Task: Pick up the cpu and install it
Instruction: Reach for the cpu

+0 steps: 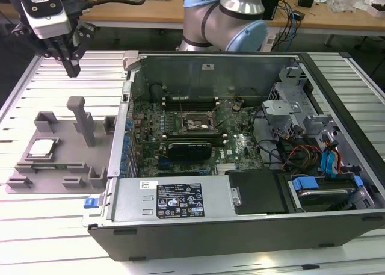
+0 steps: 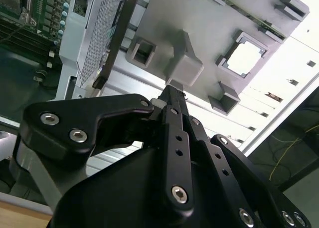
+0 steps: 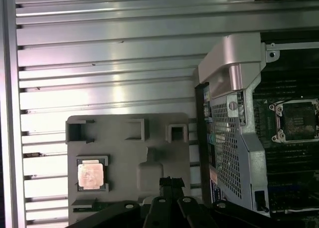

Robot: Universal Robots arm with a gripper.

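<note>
The cpu [image 1: 41,147] is a small square chip with a pale metal top, lying flat in a recess of the grey plastic fixture [image 1: 67,153] at the exterior view's left. It also appears in both wrist views [image 2: 247,57] [image 3: 90,173]. My gripper [image 1: 73,70] hangs high above the slatted table, beyond the fixture's far edge, well apart from the chip. Its black fingers meet at the tips [image 2: 172,92] [image 3: 167,181] with nothing between them. The motherboard socket [image 1: 194,123] [image 3: 297,119] sits inside the open computer case [image 1: 240,224].
The fixture carries upright blocks [image 1: 81,120] between the chip and the case wall [image 1: 123,124]. Inside the case are cables [image 1: 301,151] and a blue drive caddy [image 1: 313,185]. The arm's base [image 1: 225,16] stands behind the case. The slatted table [image 1: 54,227] extends to the front.
</note>
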